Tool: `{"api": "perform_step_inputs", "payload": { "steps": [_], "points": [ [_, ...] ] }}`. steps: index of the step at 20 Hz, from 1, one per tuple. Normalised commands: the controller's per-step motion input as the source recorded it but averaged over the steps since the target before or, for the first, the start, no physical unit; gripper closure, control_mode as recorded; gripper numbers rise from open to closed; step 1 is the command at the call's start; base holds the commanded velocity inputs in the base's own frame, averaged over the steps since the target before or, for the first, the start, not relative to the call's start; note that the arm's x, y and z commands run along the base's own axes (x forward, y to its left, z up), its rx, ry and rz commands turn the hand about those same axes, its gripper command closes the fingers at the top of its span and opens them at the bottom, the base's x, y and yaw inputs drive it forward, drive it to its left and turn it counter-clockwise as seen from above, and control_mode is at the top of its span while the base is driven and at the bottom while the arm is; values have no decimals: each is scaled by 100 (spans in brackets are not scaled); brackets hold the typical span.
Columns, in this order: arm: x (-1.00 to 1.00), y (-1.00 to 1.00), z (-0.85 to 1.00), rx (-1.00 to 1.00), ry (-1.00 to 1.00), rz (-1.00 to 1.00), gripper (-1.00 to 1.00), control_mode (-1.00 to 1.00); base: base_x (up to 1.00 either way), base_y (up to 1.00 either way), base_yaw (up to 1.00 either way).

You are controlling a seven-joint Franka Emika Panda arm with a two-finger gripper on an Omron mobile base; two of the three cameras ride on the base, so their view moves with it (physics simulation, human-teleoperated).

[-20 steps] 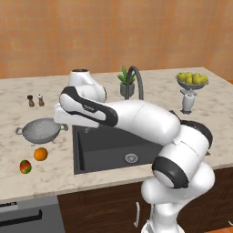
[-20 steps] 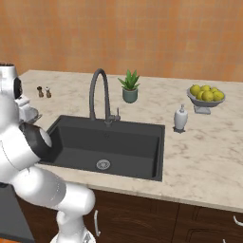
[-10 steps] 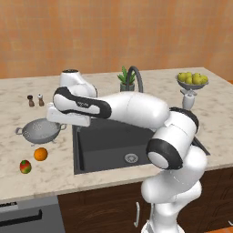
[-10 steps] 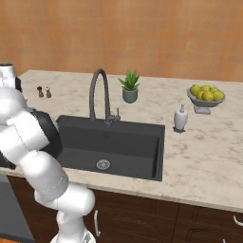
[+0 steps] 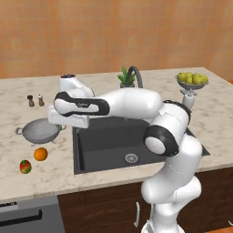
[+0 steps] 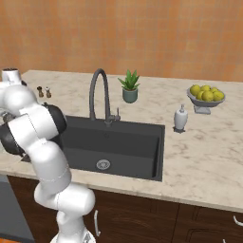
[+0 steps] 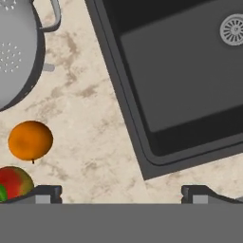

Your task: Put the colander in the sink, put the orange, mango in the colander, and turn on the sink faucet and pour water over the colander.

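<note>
Hovering with fingers (image 7: 121,192) spread wide and empty over the sink's left edge, positioned to collect the round grey perforated metal colander (image 5: 40,130).

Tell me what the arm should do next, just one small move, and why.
Probably slide the end effector over the colander and start lowering toward its rim. The colander sits on the counter left of the sink, with the orange and mango beside it, so nothing has gone in yet. The jaws stand wide and hold nothing.
</note>
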Motion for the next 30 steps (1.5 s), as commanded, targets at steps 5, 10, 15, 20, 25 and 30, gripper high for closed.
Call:
{"api": "perform_step_inputs", "payload": {
  "steps": [5, 10, 15, 20, 25, 30],
  "points": [
    [18, 15, -14, -5, -1, -6, -100, -100, 0, 0, 0],
    [29, 22, -1, -3, 0, -6, -100, -100, 0, 0, 0],
    [41, 20, -6, -1, 0, -6, -100, -100, 0, 0, 0],
    [46, 19, -16, -1, 0, -5, -100, -100, 0, 0, 0],
    [25, 23, -25, -2, 0, -3, -100, -100, 0, 0, 0],
    [21, 23, -32, -2, 0, -3, -100, -100, 0, 0, 0]
  ]
}}
